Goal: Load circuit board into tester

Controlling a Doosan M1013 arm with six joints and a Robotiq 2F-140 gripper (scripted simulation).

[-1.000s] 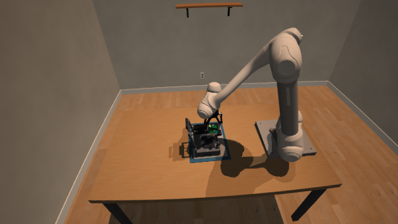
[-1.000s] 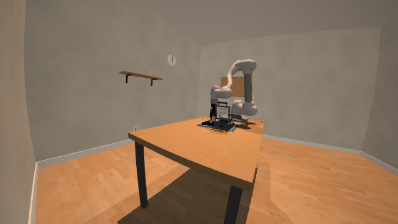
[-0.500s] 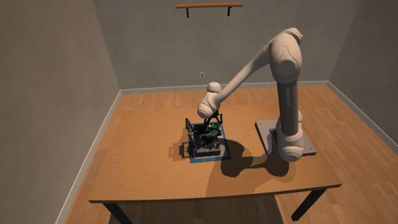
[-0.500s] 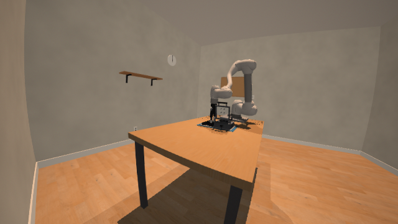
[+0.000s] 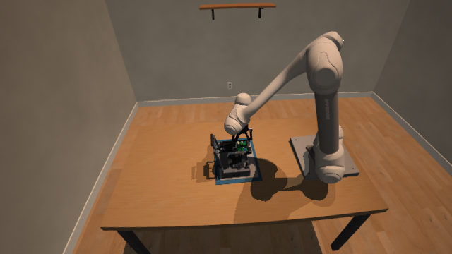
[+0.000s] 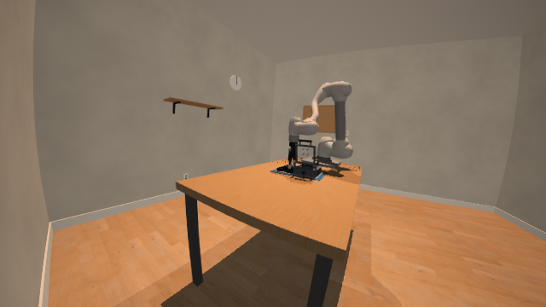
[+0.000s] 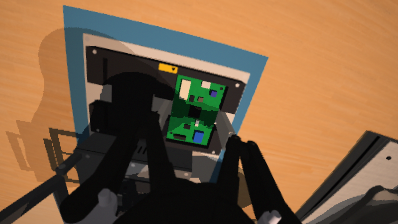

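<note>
Circuit board point(image 7: 195, 111): green, face up in the black tray point(image 7: 129, 59), one pocket. Gripper point(image 7: 196, 150): partly open, holding nothing, poised above the board; its dark fingers hide the tray's other pocket in the wrist view. Tester point(image 5: 236, 169): lid point(image 5: 215, 145) raised (pins and posts too small to make out). Blue mat point(image 7: 140, 35) on desk point(image 5: 169, 197).
</note>
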